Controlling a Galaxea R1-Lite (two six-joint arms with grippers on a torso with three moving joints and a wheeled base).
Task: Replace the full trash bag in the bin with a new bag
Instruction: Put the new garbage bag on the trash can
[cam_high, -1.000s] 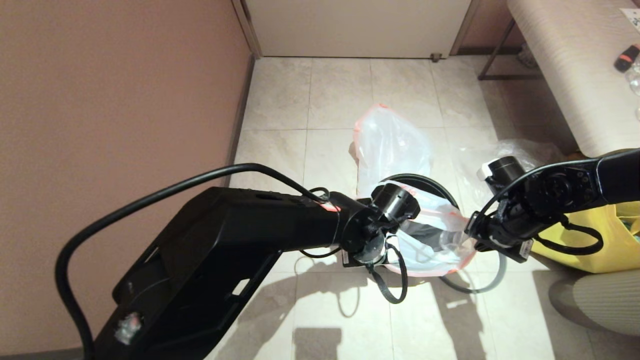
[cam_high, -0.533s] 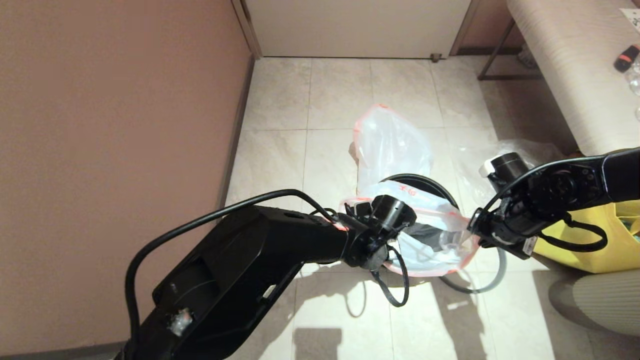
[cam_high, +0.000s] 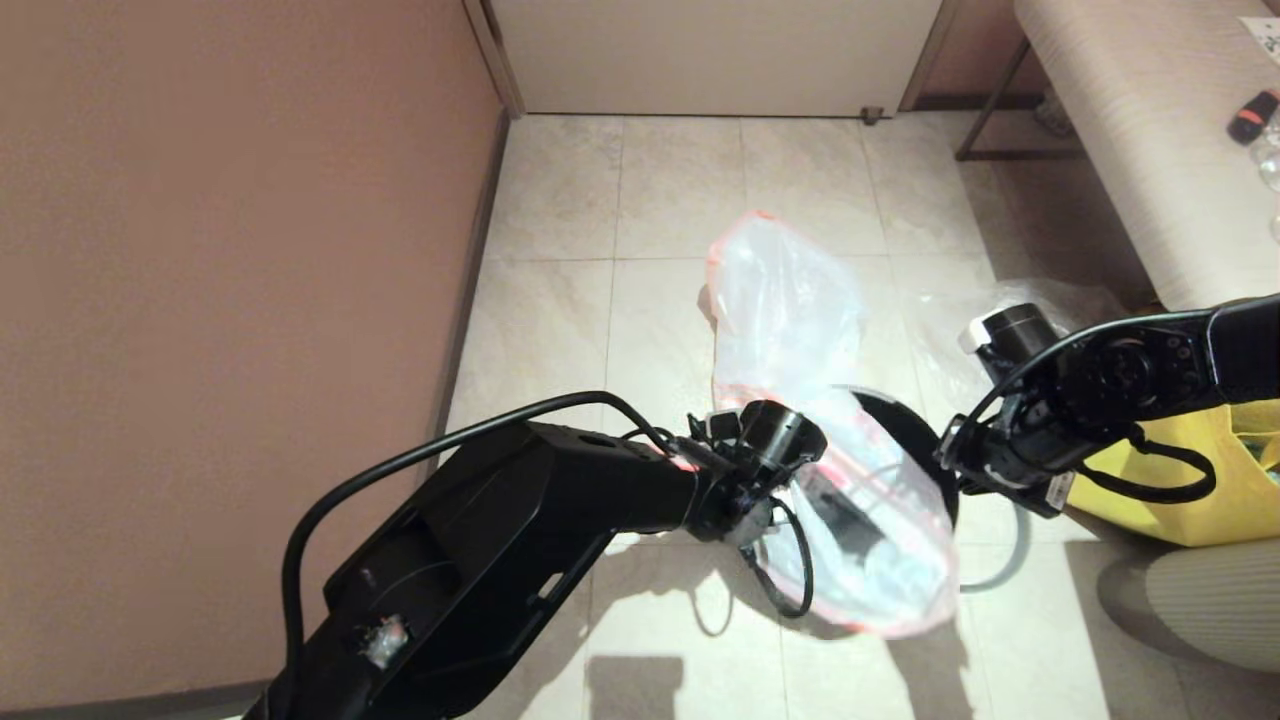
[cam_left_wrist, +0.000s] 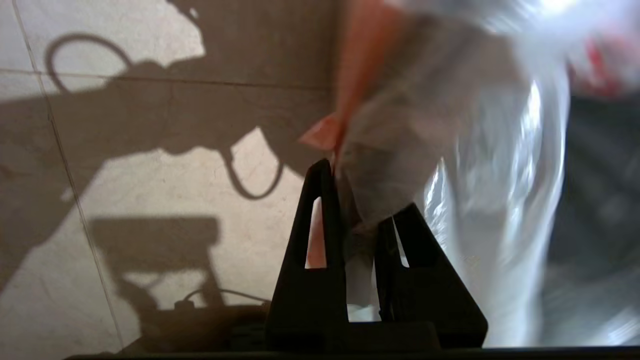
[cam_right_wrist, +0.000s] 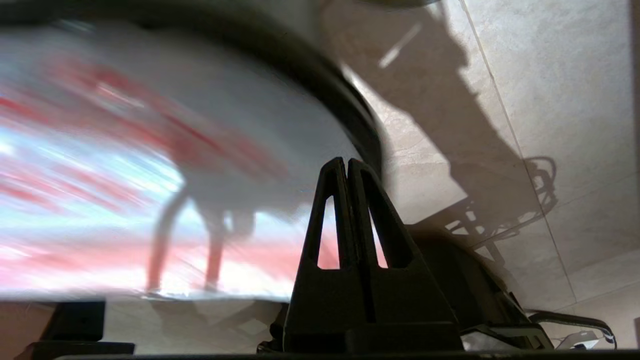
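The new bag, white with red-orange print, hangs bunched from my left gripper, which is shut on its pink-edged rim. It droops over the front of the black bin and looks blurred in both wrist views. My right gripper is at the bin's right side, shut, with no plastic visible between its tips. The full trash bag, plain and milky white, stands on the floor behind the bin. The grey ring rim lies on the floor at the bin's front right.
A yellow fabric tote sits just right of my right arm. A clear plastic bag lies behind it, beside a striped bench. A brown wall runs along the left. Open tiled floor lies in front.
The new bag was stretched over the bin between both grippers. It has come away from the right gripper and now hangs loose from the left one. The left arm lowered slightly.
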